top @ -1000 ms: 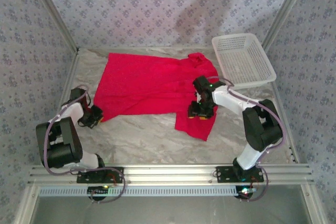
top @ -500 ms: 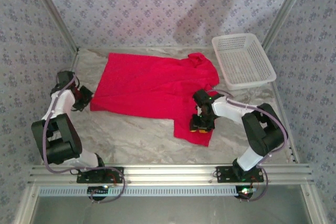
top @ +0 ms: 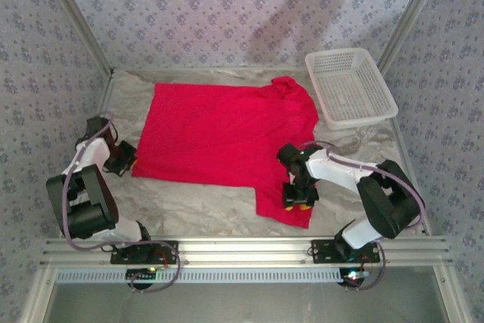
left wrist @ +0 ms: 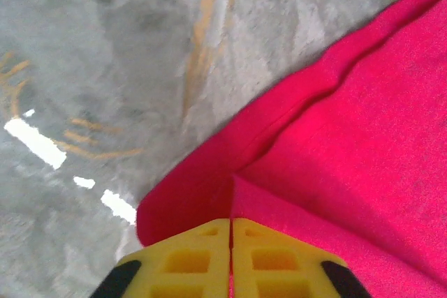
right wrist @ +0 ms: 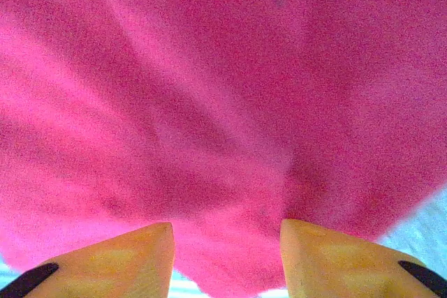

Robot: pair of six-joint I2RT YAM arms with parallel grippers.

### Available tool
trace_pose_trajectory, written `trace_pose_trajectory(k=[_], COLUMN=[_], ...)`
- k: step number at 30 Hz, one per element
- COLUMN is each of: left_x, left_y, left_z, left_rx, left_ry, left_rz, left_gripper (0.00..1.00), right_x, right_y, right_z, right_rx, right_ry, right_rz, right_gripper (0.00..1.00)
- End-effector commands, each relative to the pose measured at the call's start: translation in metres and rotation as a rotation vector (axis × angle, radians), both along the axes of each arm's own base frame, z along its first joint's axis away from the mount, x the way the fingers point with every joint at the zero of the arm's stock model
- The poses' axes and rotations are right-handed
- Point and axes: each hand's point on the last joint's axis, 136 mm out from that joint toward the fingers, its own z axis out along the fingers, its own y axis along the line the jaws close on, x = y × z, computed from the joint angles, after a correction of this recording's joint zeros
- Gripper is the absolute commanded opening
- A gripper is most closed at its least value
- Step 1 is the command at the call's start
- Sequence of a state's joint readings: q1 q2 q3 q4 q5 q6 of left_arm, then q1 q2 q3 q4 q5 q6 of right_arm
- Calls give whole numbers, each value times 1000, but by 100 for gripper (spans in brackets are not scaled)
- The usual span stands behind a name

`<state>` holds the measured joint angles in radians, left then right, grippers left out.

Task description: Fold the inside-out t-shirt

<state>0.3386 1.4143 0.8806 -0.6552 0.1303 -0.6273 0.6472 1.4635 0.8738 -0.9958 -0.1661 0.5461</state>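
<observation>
At the near edge of the marbled table (top: 204,206), the right gripper (top: 299,196) is planted on the flap of the red shirt (top: 219,134) that hangs nearest the arms. In the right wrist view its yellow fingers (right wrist: 133,256) stand part-way apart with a clear gap between them. Creased red cloth lies across that gap and beyond the tips, and a sliver of pale table shows at the lower right.

A little farther back on the other side, the left gripper (top: 123,160) sits at the shirt's near left corner. Its two yellow pads (left wrist: 188,259) are pressed together in the left wrist view, and a raised fold of the hem runs straight into the seam between them. Grey table lies to the left of that corner.

The shirt lies spread across the middle of the table, mostly flat, its long side running left to right. Its far right corner is bunched into a small heap.

At the far right stands a white mesh basket (top: 363,118), upright, just beside the shirt's right edge.
</observation>
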Motion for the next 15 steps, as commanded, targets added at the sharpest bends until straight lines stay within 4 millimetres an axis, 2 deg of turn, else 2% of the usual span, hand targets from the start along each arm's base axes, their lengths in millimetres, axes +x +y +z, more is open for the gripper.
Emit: trace_pose_trajectory(k=[1, 3, 4, 5, 7, 9, 11, 13, 15], left_x=[5, 24, 39, 60, 98, 132, 161, 182, 195], left_y=[17, 9, -2, -22, -70, -113, -140, -149, -151], left_z=[52, 85, 101, 114, 121, 109, 83, 59, 37], left_rx=[138, 222, 258, 271, 223, 135, 53, 5, -37], left_ry=[-94, -181, -228, -294, -372, -382, -342, -301, -262], left_rz=[31, 1, -36, -94, -219, -311, -368, -371, -365], left_gripper=[39, 41, 43, 43, 44, 43, 36, 35, 37], right_x=[36, 72, 92, 113, 152, 183, 207, 220, 223], right_y=[16, 34, 42, 49, 61, 65, 65, 66, 68], right_z=[55, 71, 77, 81, 84, 76, 63, 49, 35], right_rx=[62, 150, 197, 231, 282, 297, 287, 276, 260], right_ry=[-167, -268, -311, -349, -403, -424, -406, -376, -347], right_rz=[-26, -68, -95, -122, -161, -183, -211, -224, -226], right_gripper=[52, 53, 53, 53, 52, 50, 48, 47, 46])
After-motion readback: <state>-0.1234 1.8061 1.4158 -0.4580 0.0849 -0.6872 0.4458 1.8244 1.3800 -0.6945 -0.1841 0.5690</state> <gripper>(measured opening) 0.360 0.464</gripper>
